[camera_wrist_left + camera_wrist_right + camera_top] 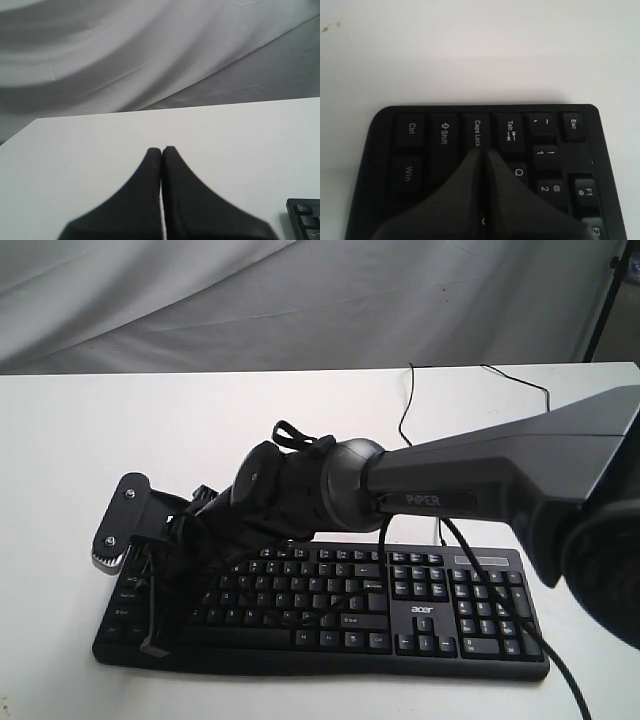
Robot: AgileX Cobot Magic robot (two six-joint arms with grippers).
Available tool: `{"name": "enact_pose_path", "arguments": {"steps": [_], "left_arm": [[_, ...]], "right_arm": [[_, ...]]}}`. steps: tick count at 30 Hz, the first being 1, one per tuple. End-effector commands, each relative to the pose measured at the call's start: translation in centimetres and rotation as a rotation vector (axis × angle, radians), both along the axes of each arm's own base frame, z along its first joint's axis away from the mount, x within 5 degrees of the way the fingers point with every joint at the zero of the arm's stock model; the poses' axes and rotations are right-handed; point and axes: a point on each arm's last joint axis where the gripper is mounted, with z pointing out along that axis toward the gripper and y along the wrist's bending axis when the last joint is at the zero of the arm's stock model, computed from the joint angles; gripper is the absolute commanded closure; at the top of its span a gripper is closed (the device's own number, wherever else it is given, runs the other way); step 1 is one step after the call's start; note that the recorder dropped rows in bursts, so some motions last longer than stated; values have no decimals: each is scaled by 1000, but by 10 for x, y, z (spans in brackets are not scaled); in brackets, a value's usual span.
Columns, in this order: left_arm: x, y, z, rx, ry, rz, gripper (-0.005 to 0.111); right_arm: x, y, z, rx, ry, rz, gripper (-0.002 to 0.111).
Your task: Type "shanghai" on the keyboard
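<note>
1. Exterior view: the keyboard lies flat on the white table, close to the front edge and about midway along it. A thin black cable runs across the table toward the back edge. The right arm reaches across above the keyboard's left half.
2. Left wrist view: the left gripper has its fingers pressed together, holding nothing, above bare table. A corner of the keyboard shows nearby.
3. Right wrist view: the right gripper is closed tight and empty. Its tips are at the edge of the Caps Lock key, at the keyboard's left end. Contact cannot be determined.
</note>
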Motion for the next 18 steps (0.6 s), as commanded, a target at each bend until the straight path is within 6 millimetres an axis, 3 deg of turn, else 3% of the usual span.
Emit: {"name": "enact_pose_path", "arguments": {"steps": [1,9,18], "left_arm": [[0,0,-2,-4,4,-4,106],[0,0,-2,-4,4,-4,106],[0,0,-2,-4,4,-4,106]], "right_arm": [[-1,3,2,1,-11,10,108],[-1,3,2,1,-11,10,108],[1,2,-11,-18,-4,-1,108]]}}
